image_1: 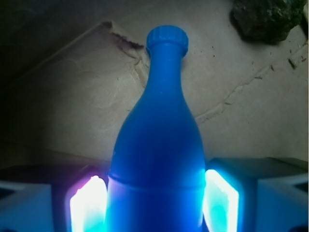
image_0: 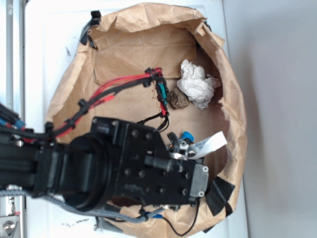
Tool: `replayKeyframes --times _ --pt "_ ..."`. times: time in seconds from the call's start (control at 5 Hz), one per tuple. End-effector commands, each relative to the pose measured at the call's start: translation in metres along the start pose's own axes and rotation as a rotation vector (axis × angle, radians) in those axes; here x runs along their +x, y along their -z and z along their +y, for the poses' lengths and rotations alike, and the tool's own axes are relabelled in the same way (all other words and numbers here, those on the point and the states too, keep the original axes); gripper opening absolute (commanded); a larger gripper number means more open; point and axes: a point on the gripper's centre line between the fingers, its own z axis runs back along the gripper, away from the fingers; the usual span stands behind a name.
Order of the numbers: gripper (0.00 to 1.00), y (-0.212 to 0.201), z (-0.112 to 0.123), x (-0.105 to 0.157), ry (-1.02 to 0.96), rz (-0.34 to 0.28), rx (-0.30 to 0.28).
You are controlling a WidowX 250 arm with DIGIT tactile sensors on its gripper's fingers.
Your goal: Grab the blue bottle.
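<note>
Brown paper (image_0: 133, 54) under arm, gripper (image_1: 154, 203) pointing down w/ pads touching blue bottle (image_1: 157, 145) body, gripping it.

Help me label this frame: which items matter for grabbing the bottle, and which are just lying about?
Job:
blue bottle
pincer, one finger on each side of the bottle's body

Lying about:
crumpled white paper
dark rock
brown paper liner
</note>
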Motion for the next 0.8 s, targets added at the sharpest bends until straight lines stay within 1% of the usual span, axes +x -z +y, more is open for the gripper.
replayKeyframes --times 0.0,0.2,0.4,0.6 --pt "0.0 -0.038 0.041 0.018 -0.037 -0.015 -0.188" --pt "0.0 -0.049 0.038 0.008 0.025 -0.056 -0.216" --pt "0.0 -0.097 0.082 0.028 0.067 -0.033 -0.211" --pt "0.0 -0.149 0.068 0.03 0.121 -0.005 -0.178"
